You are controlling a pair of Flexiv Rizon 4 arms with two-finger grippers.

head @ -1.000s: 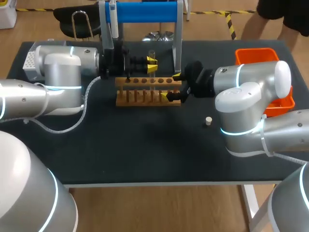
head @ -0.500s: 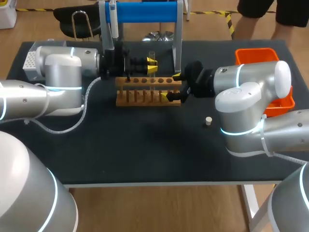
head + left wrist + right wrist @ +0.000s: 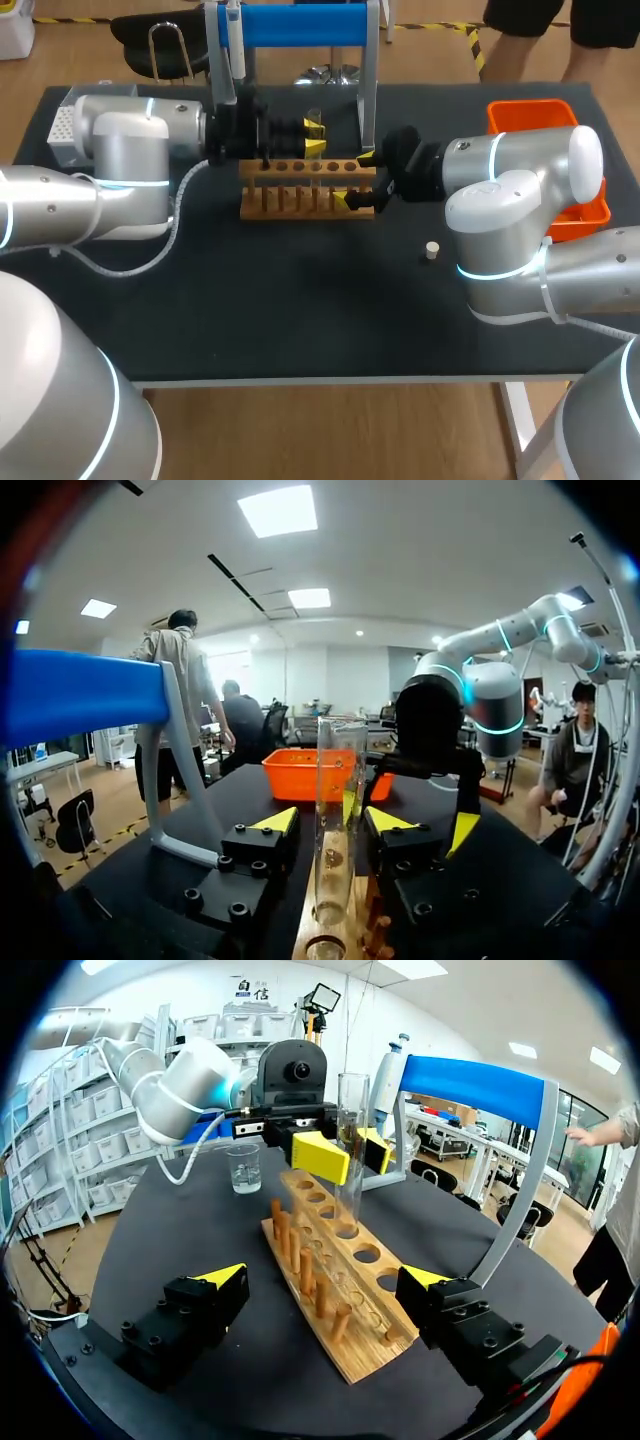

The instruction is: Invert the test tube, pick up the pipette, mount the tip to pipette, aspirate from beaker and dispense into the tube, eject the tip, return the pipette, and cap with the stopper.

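Upright in a hole of the wooden rack (image 3: 300,195), toward the middle of the table's (image 3: 300,320) far edge: the test tube (image 3: 314,118). Level with it, reaching in from the left edge, the left gripper (image 3: 315,137), with one yellow finger on either side of the glass. From the left wrist, a clear gap on one side of the tube and barely any on the other, so parted around the tube rather than clamped on it.

At the rack's right end, the right gripper (image 3: 355,180), coming in from the right edge. Fingers spread wide, one toward the far edge and one toward the near edge, with the rack's end between them and nothing gripped.

On the blue stand (image 3: 300,25) at the far edge, behind the rack: the pipette (image 3: 232,45), hanging upright. Beyond the rack's left end, beside the left arm: the beaker (image 3: 243,1168), standing on the table. Right of the rack, toward the near edge and close to the right arm: the small pale stopper (image 3: 432,250), lying alone. In the far right corner, partly behind the right arm: an orange bin (image 3: 530,112).
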